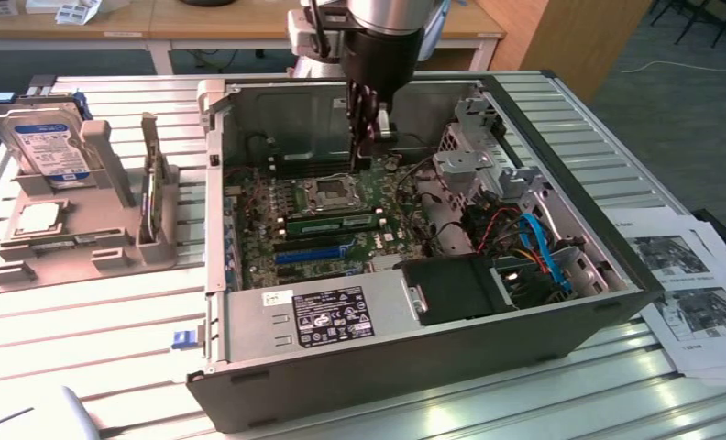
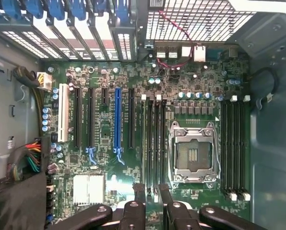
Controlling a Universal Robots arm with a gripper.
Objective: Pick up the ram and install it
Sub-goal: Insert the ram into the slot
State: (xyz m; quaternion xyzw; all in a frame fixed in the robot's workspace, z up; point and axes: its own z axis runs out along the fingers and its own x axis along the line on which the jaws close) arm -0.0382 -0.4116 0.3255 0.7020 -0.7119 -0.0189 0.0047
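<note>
Pincer (image 2: 151, 190): spread, nothing between its fingers (image 2: 138, 192). Ram (image 1: 335, 223): on edge in the slot bank (image 2: 153, 139), below the pincer and nearer the exterior camera, beside the socket (image 2: 193, 149). To my eye it looks seated. To do this well, keep your pincer square over the slots, load both ends evenly and stay off the socket. Latches are too small to judge. The ram is long, thin and green, with dark chips along its face, and sits level.
</note>
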